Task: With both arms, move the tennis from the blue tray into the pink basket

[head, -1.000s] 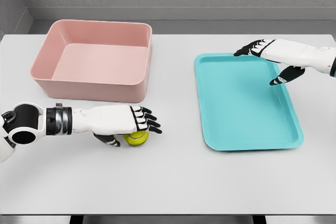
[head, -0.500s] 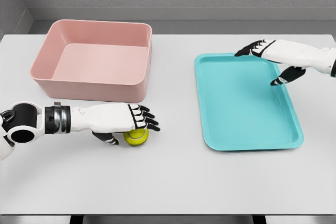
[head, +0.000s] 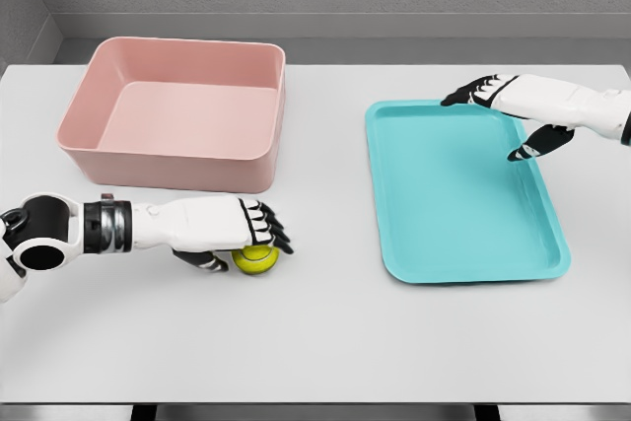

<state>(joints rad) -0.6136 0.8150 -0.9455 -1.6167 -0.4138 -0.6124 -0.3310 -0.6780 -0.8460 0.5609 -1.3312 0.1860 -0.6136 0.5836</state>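
Nearest the camera, the left hand (head: 222, 229) reaches in from the lower left, palm down, low over the white counter (head: 325, 342). Its dark-tipped fingers (head: 273, 232) curl down over the top of the tennis ball (head: 256, 258), with the thumb tucked beside the ball on the left; the ball sits on the counter under the hand, so the fingers are closing around it, though whether it is lifted clear of the surface cannot be told. The ball is round, yellow-green, and shows no long axis or facing direction. It lies just in front of the pink basket (head: 173, 160), near that basket's right front corner, and well apart from the blue tray (head: 463, 263).

The tray lies flat to the right, its long axis running away from the camera.

Farther back, the right hand (head: 513, 105) hovers over the tray's far right corner, its fingers (head: 523, 150) spread and relaxed, holding nothing. The basket stands upright at the far left.
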